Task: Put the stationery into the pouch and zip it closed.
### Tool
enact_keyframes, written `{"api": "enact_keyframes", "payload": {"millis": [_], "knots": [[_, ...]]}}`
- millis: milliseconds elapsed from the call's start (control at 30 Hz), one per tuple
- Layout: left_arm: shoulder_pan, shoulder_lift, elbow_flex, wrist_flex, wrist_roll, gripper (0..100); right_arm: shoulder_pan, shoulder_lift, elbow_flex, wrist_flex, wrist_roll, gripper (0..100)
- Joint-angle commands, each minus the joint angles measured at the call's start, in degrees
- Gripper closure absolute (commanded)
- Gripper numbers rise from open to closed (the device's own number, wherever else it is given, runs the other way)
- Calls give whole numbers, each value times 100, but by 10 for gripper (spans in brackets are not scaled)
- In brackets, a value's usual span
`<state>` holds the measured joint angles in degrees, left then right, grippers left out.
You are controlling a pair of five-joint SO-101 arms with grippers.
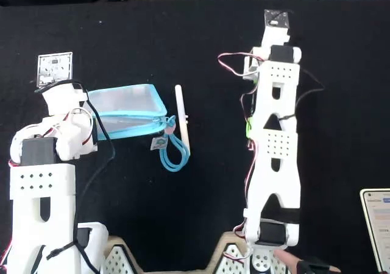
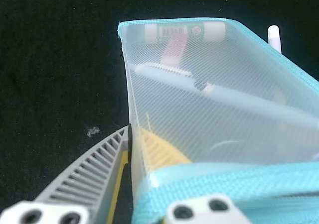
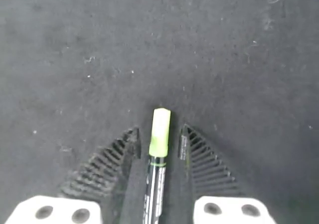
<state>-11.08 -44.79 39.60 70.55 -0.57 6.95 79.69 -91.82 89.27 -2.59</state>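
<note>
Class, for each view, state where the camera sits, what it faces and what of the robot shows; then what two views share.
High view: fixed above, looking down over the table; shows the right arm and the left arm, left gripper at the pouch.
Left wrist view: on the left wrist, looking along its gripper, shut on the pouch's edge.
Right wrist view: on the right wrist, facing the table past the right gripper, open around a green-capped pen.
Shared: high and left wrist views both show pouch and white pen.
</note>
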Motion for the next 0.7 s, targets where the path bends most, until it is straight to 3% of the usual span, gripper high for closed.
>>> {"api": "enact_keyframes", "payload": {"millis": [0, 133, 233, 667], "knots": [[-92, 35, 154, 9, 88, 970, 35, 75, -356, -229, 0, 874], [-92, 35, 154, 9, 88, 970, 35, 154, -374, -211, 0, 881], [-92, 35, 154, 9, 88, 970, 70, 127, -391, -202, 0, 995], [-92, 35, 154, 9, 88, 970, 35, -549, -382, 747, 9, 988]]}}
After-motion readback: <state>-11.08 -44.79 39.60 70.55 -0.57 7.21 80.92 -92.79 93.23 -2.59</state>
